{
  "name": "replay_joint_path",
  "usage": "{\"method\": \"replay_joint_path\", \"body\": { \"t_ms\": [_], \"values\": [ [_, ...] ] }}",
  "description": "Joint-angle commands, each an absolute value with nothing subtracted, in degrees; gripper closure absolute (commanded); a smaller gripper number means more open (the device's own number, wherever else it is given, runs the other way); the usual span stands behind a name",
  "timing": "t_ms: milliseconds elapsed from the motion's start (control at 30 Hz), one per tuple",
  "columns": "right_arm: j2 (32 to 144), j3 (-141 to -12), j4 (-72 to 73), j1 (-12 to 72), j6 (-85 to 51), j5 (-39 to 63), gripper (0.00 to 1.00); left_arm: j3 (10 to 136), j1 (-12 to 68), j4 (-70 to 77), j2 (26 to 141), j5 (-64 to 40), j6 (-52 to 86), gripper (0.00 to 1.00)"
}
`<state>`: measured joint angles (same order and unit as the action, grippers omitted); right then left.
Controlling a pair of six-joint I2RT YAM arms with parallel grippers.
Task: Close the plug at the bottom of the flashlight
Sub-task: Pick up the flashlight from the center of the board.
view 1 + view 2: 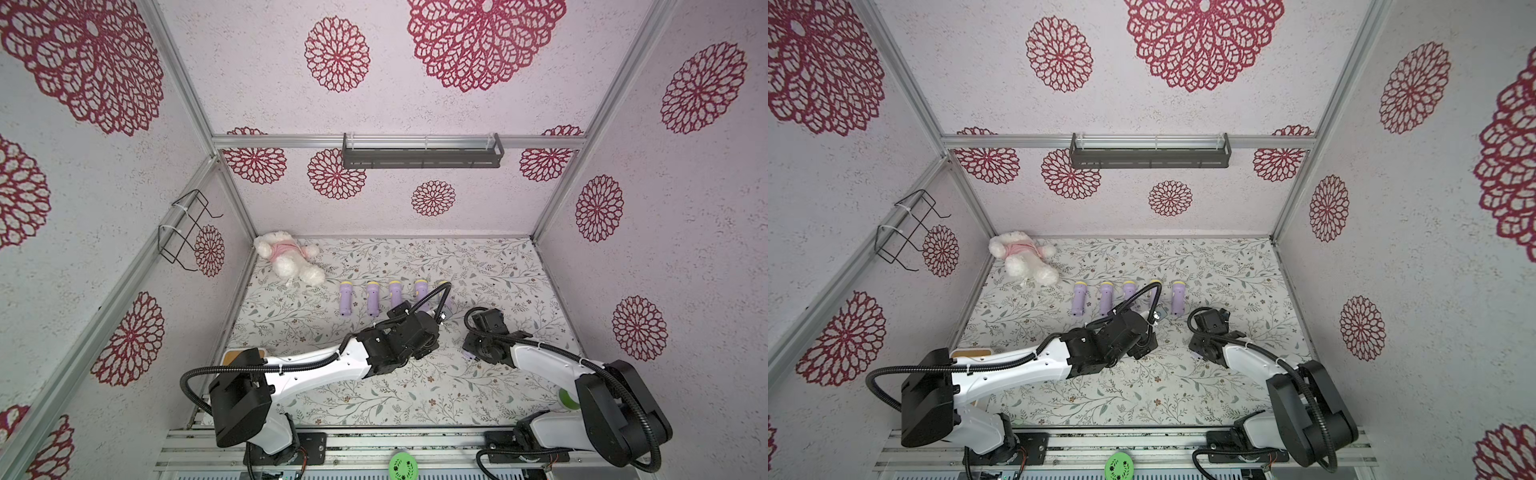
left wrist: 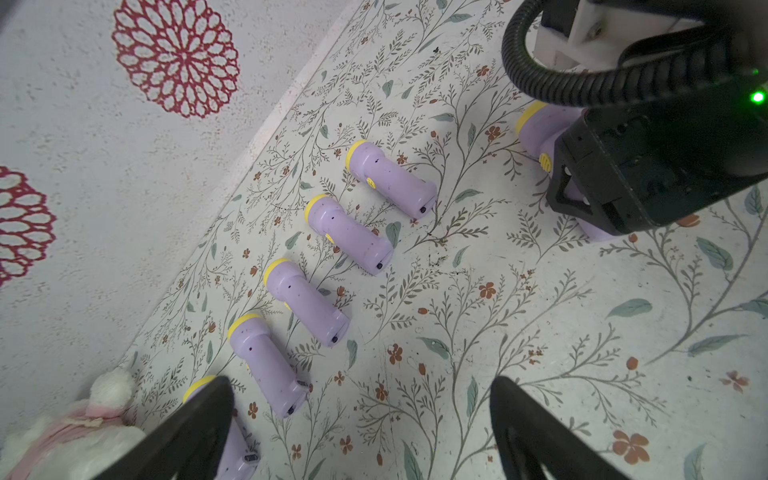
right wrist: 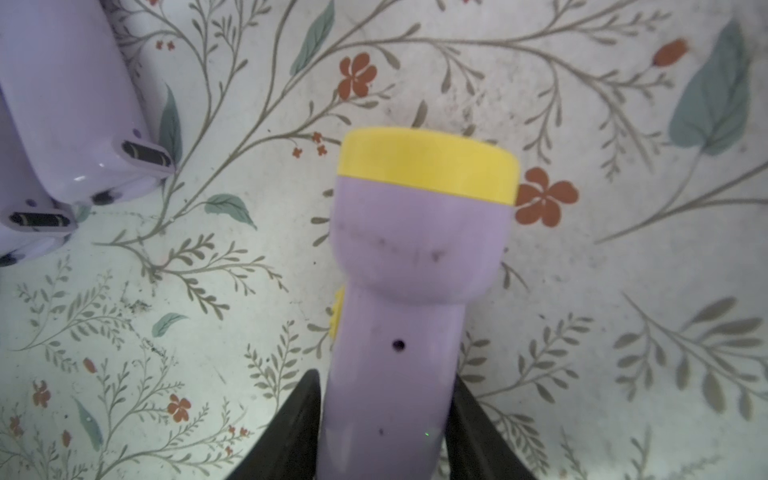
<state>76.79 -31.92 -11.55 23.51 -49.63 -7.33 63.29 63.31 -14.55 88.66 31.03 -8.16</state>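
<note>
Right wrist — flashlight (image 3: 415,291) inside right hand (image 3: 386,378).

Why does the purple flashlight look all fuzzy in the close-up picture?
In the right wrist view the flashlight fills the frame near the lens, so its edges go soft; in the left wrist view the row of flashlights looks crisp while the left gripper shows as dark blurs; in both top views the lighting is even.

Table (image 1: 415,390): five flashlights (image 1: 395,296) side by side mid-table; plush toy (image 1: 286,257) behind them, far-left corner; sixth flashlight (image 3: 399,316) before their right end; shelf (image 1: 422,160) on back wall; wire rack (image 1: 179,232) on left wall.
</note>
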Motion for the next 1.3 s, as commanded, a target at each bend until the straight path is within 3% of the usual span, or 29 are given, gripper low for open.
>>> {"method": "replay_joint_path", "body": {
  "t_ms": [0, 500, 633, 800, 900, 1267],
  "values": [
    [78.22, -31.09, -19.79, 22.95, -48.39, -8.08, 0.53, 64.51, 64.07, -14.94, 89.38, 31.76, -8.96, 0.03],
    [80.33, -31.93, -18.08, 21.68, -46.76, -6.52, 0.6, 64.43, 64.35, -15.02, 89.65, 31.95, -9.16, 0.03],
    [79.48, -31.97, -18.12, 21.61, -46.74, -6.4, 0.7, 64.46, 64.51, -15.03, 89.82, 31.91, -9.21, 0.03],
    [75.46, -33.25, -20.2, 21.53, -46.7, -6.67, 0.93, 64.34, 64.82, -14.88, 89.74, 31.65, -9.4, 0.03],
    [71.81, -34.41, -22.16, 21.44, -46.73, -7.1, 1.0, 63.92, 65.09, -14.58, 89.22, 31.22, -9.47, 0.03],
    [57.78, -40.84, -27.91, 21.3, -47.54, -3.94, 1.0, 56.59, 66.86, -5.07, 81.87, 25.19, -11.78, 0.03]
  ]
}}
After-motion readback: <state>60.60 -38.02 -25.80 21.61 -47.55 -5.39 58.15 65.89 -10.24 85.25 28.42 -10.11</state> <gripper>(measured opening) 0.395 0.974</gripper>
